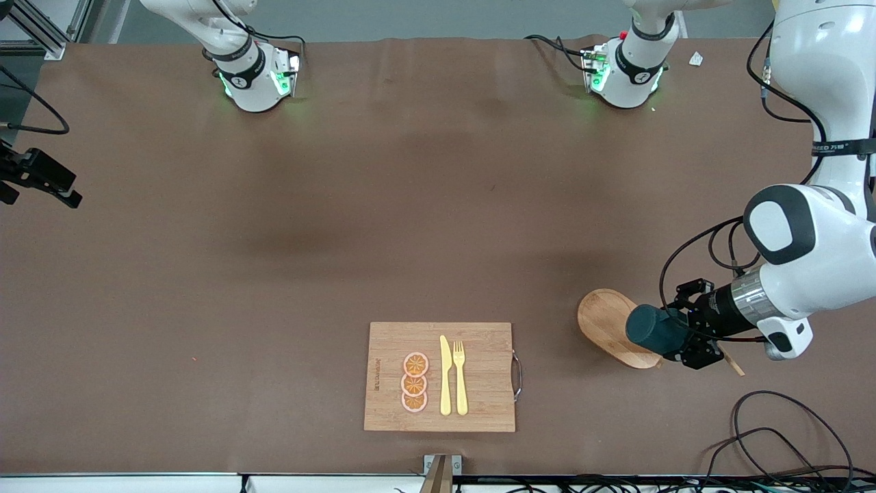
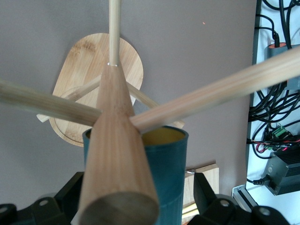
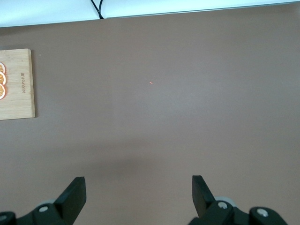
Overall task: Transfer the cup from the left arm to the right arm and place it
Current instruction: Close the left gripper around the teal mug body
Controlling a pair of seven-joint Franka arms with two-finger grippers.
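Observation:
The dark teal cup (image 1: pixel 653 329) is tilted mouth-up next to the pegs of a wooden peg rack (image 1: pixel 602 318) at the left arm's end of the table. In the left wrist view the cup (image 2: pixel 168 164) shows its mustard inside, and a peg reaches to its rim. The rack's thick post (image 2: pixel 117 140) hides part of the cup. My left gripper (image 1: pixel 674 339) (image 2: pixel 139 197) is open, its fingers (image 2: pixel 204 187) standing either side of the cup with a small gap. My right gripper (image 3: pixel 139 197) is open and empty over bare table, at the left edge of the front view.
A wooden cutting board (image 1: pixel 486 376) lies near the front edge with three orange slices (image 1: pixel 415 382), a yellow knife (image 1: pixel 445 375) and a fork (image 1: pixel 460 376); its corner shows in the right wrist view (image 3: pixel 16 84). Cables (image 1: pixel 787 438) lie at the table corner near the rack.

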